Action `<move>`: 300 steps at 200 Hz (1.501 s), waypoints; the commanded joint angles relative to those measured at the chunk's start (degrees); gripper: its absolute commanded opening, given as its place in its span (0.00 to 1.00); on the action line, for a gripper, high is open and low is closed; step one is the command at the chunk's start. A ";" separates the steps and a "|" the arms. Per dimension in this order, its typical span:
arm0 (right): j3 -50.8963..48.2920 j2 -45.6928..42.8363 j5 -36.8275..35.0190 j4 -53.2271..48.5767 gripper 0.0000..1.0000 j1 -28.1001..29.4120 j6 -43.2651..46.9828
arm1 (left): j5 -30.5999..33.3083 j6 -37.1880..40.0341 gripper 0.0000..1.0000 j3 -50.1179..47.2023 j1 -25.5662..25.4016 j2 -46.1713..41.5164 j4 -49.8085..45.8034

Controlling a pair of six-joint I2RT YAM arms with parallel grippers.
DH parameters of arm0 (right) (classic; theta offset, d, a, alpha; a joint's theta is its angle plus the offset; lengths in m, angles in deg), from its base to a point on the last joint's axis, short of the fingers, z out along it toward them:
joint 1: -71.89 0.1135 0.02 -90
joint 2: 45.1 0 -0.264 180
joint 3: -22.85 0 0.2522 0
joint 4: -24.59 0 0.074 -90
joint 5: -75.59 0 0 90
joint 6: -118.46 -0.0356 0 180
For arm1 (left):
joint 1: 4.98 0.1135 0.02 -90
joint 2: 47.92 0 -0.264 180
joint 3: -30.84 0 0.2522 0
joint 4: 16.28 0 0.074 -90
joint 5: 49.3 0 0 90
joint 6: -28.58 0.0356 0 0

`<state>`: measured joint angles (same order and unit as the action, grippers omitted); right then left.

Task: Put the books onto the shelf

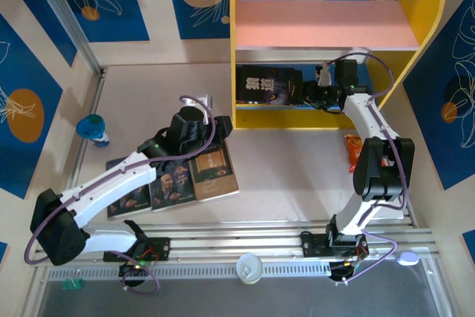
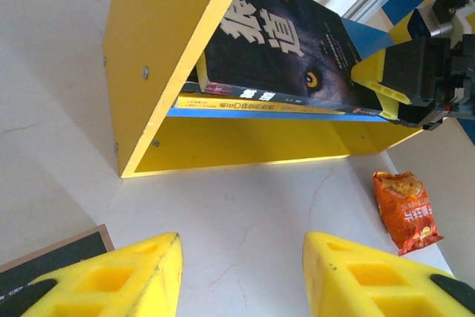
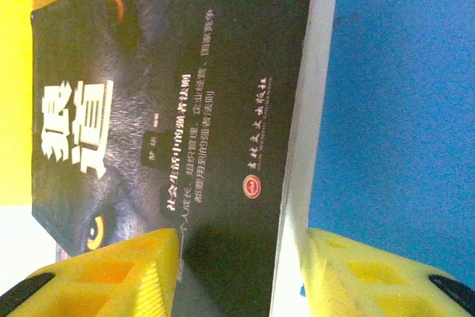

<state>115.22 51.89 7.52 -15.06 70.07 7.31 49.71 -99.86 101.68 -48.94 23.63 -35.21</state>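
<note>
From the right wrist, the page edge of the wolf book [image 3: 171, 109] sits inside the half-open right gripper [image 3: 237, 257], while the left gripper [image 2: 241, 257] hangs half-open and empty over bare table [image 2: 245, 191].

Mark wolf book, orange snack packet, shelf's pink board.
wolf book [image 2: 289, 50]: left wrist view, cover centre.
orange snack packet [image 2: 404, 209]: left wrist view, packet middle.
pink board [image 1: 319, 24]: top external view, top face.
</note>
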 commanded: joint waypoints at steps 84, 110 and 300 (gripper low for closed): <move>-0.22 -3.79 -1.42 -1.56 0.47 0.51 0.92 | -0.23 0.86 0.46 -0.83 0.95 -1.25 0.51; 0.92 -3.01 -1.04 -1.84 0.47 0.96 1.10 | -0.23 0.76 0.46 -0.87 1.07 -1.24 0.51; 10.92 3.62 -1.08 -5.14 0.47 4.84 2.74 | -0.40 1.25 0.47 0.01 1.27 -1.06 -0.25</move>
<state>122.76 54.38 3.48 -19.43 73.06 8.86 49.69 -99.86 101.22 -48.68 23.47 -35.23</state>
